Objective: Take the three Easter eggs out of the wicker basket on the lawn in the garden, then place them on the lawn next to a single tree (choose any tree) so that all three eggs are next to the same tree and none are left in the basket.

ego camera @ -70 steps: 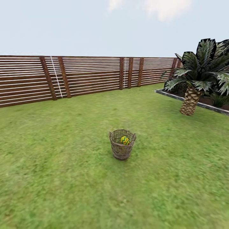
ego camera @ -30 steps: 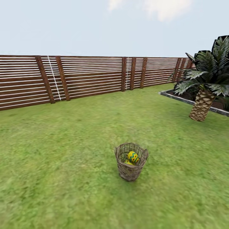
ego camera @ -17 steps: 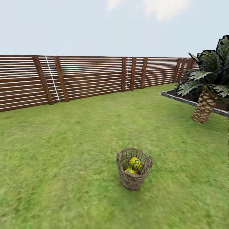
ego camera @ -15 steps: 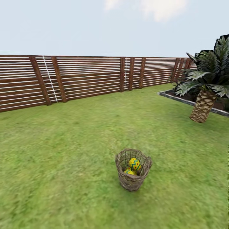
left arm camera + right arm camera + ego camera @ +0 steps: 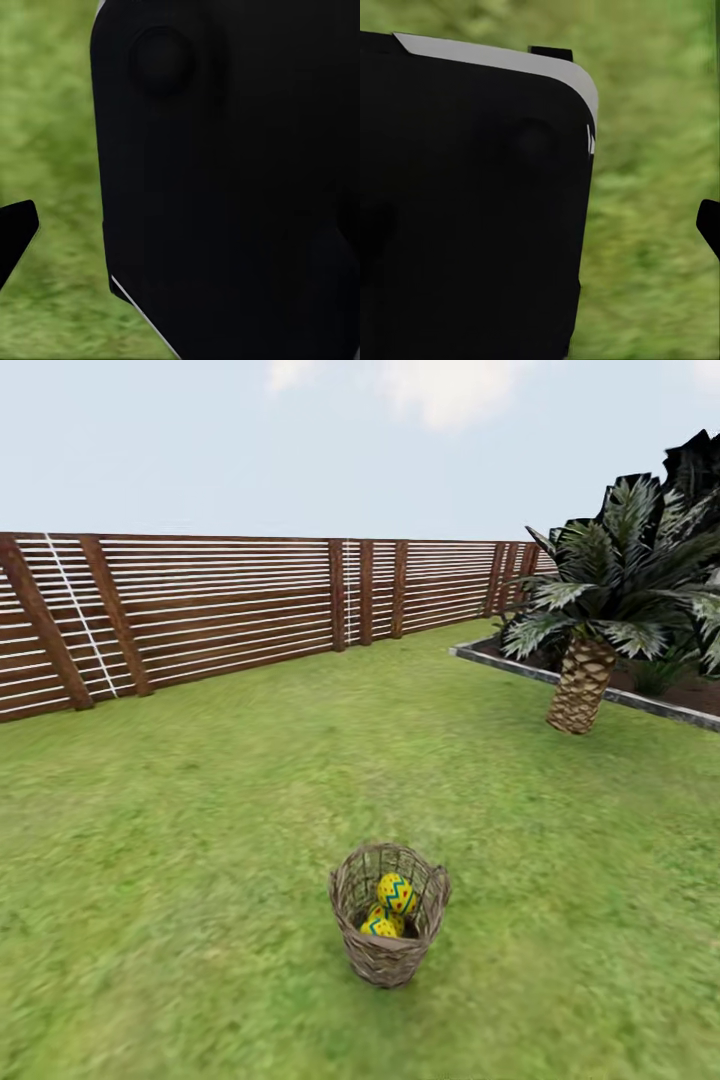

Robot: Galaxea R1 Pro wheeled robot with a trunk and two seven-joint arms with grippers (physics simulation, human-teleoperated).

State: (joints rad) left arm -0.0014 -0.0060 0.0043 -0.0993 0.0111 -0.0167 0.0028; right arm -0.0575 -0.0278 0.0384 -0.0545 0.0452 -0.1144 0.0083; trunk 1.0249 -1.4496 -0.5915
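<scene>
A: How far along is it?

B: Nothing is out yet. The small round brown wicker basket [image 5: 388, 925] stands upright on the mottled green lawn [image 5: 200, 830], near and centre, mouth skyward. Two yellow zigzag-painted eggs [image 5: 396, 893] show inside; a third I can't see.

A: The hands?

B: Both are open.

Easter eggs [image 5: 392, 904] in wicker basket [image 5: 388, 956]

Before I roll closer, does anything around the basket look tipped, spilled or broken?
Nothing stands out. The wicker basket stands upright on the lawn, its weave looks whole, and the two Easter eggs I can see lie inside it. No egg lies on the grass.
</scene>
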